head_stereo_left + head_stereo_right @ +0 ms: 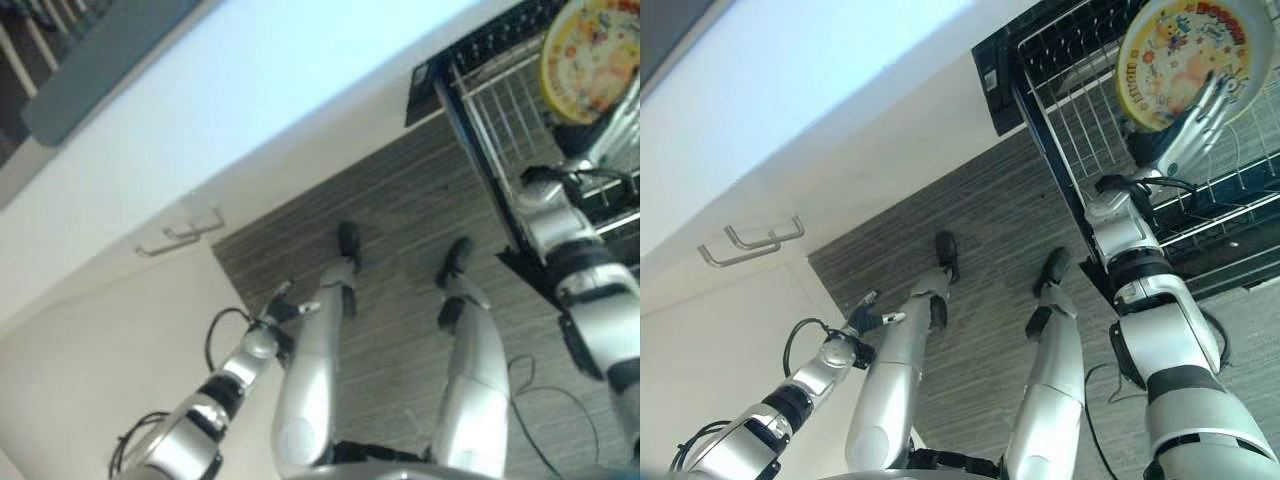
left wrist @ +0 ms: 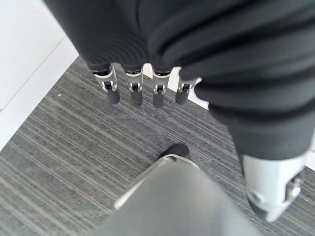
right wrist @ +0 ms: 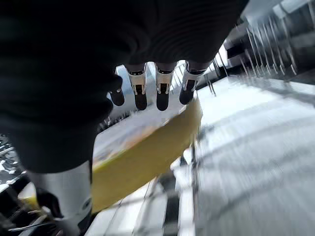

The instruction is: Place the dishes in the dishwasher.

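Observation:
A yellow plate [image 1: 1180,60] with a cartoon print lies face up over the pulled-out wire rack [image 1: 1075,120] of the dishwasher at the upper right. My right hand [image 1: 1185,130] is opening on it, fingers along its printed face. In the right wrist view the plate's yellow rim [image 3: 147,157] lies between the fingers [image 3: 162,96] and the thumb [image 3: 66,196]. I cannot tell whether the plate touches the rack's tines. My left hand [image 1: 868,320] hangs open and empty at my left side over the floor, its fingers [image 2: 133,91] straight.
The dishwasher's dark frame [image 1: 992,75] borders the rack on the left. A white cabinet front with two metal handles [image 1: 745,245] and a white countertop [image 1: 790,90] run along the left. Grey striped floor [image 1: 990,210] lies between cabinet and dishwasher.

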